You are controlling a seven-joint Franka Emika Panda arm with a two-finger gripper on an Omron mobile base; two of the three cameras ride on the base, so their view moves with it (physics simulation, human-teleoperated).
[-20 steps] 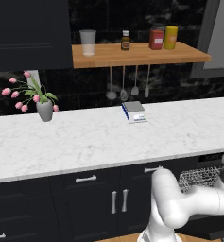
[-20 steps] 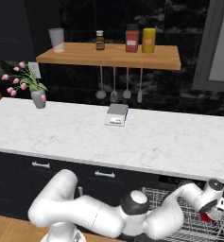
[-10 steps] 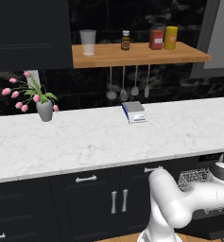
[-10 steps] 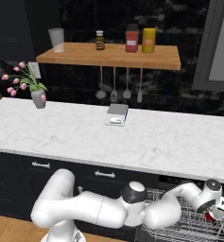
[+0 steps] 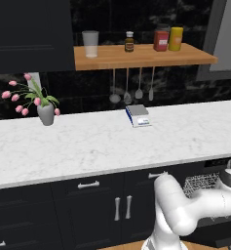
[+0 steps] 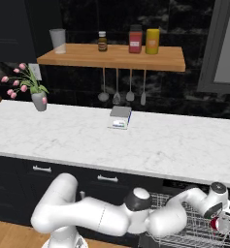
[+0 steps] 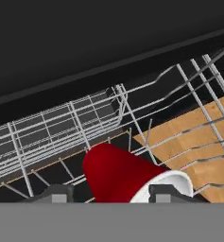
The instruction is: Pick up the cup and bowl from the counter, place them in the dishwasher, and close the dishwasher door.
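- Arm reaches low and to the right, into the open dishwasher [image 6: 194, 227]; the gripper [image 6: 222, 224] sits over the grey wire rack [image 7: 61, 127].
- Red cup [image 7: 127, 176] with a white inside lies on its side between the two finger tips in the hand view. In the right base view it is a small red shape at the hand.
- Jaws: the tips stand apart on either side of the cup. Whether they touch it, or have let go, I cannot tell from these views.
- Risk 1: a cup on its side is free to roll. If it is released across the wires it may roll along the rack or wedge between tines, and could foul the door on closing.
- Risk 2: if the jaws brush the cup while backing out, they could drag it up and tip it off the rack edge toward the wooden floor [image 7: 198, 137] seen through the wires.
- Risk 3: a finger tip may snag a rack wire on withdrawal, since the tips sit close among them.
- Desk [image 5: 97, 141] carries a vase of pink flowers [image 5: 39, 102] and a small flat scale [image 5: 138, 115]; no bowl can be made out on it. Judged: bowl location unconfirmed, so that step may stall.
- Dishwasher door not identifiable here; closing not yet done.
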